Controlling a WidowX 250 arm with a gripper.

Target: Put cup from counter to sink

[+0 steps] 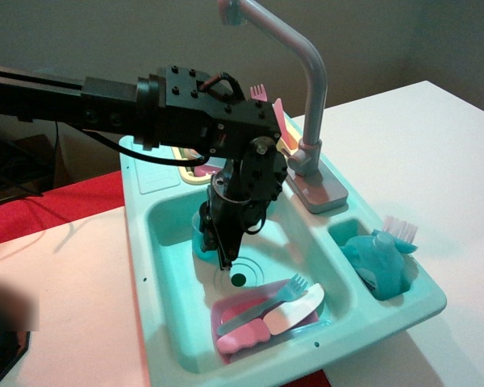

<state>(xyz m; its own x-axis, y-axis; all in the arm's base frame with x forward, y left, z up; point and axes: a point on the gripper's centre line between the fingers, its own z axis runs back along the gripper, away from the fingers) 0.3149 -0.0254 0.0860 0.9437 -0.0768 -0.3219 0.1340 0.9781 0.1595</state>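
Grey faucet point(310, 89), pink tray point(230, 310) with cutlery

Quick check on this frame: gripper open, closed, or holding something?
Gripper: low inside the sink, with the blue cup right beside its fingers; whether it grips the cup or has let go cannot be told.

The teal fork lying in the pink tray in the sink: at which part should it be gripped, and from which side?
Probably the middle of the fork's handle, with the claw coming straight down. The fork lies flat and slanted on the pink tray, so close across the thin handle. The white knife lies close alongside.
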